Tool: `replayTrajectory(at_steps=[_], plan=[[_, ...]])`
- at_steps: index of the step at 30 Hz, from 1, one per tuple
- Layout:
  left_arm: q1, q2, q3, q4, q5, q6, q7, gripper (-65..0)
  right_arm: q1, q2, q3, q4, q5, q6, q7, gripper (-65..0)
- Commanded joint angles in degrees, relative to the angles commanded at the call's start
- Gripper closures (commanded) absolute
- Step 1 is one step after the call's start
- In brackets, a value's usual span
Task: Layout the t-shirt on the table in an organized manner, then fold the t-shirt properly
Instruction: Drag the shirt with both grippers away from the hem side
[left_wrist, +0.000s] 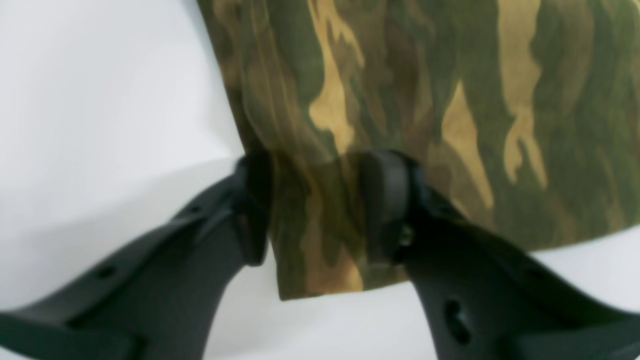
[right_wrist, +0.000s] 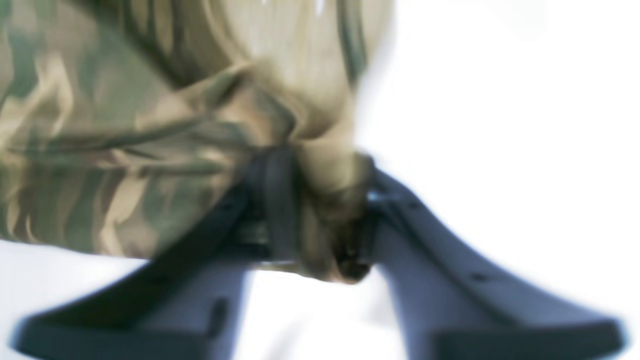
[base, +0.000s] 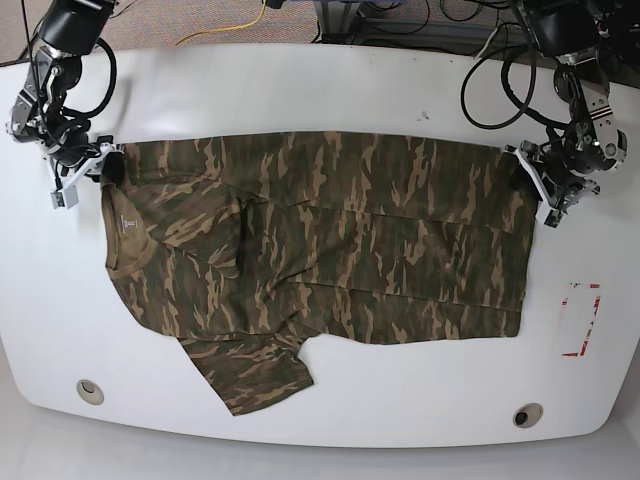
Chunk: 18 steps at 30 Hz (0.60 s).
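Note:
The camouflage t-shirt (base: 330, 230) lies spread lengthwise on the white table (base: 300, 90), tan collar (base: 122, 225) at the left, hem at the right. Its far edge runs straight between the two grippers. My right gripper (base: 110, 165) is shut on the shirt's far left corner near the shoulder; in the right wrist view bunched cloth (right_wrist: 100, 150) is pinched in the right gripper (right_wrist: 320, 205). My left gripper (base: 525, 168) is shut on the far right hem corner; in the left wrist view that corner (left_wrist: 450, 100) passes through the left gripper (left_wrist: 320, 200). One sleeve (base: 255, 375) sticks out toward the near edge.
A red tape outline (base: 578, 320) marks the table's right side. Two round grommet holes (base: 89, 390) (base: 527, 414) sit near the front edge. Black cables (base: 490, 70) loop over the far right of the table behind the left arm.

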Motion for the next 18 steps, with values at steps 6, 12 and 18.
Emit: replayTrajectory(at_steps=[6,12,18], plan=[[2.6,0.0,-0.1,0.9,0.0,0.0,0.1,-23.7,-2.2,-0.6,0.4,1.4,0.1,0.0,-0.1,-1.4],[6.7,0.0,-1.9,4.8,0.0,0.0,0.1,-23.7,-5.7,-0.9,3.9,4.7,0.1,0.0,-1.5,-1.4],[10.3,-0.2,-3.0,8.4,0.0,0.0,2.4,-23.7,-8.9,-2.9,8.3,8.5,-0.4,0.0,-5.8,-1.4]])
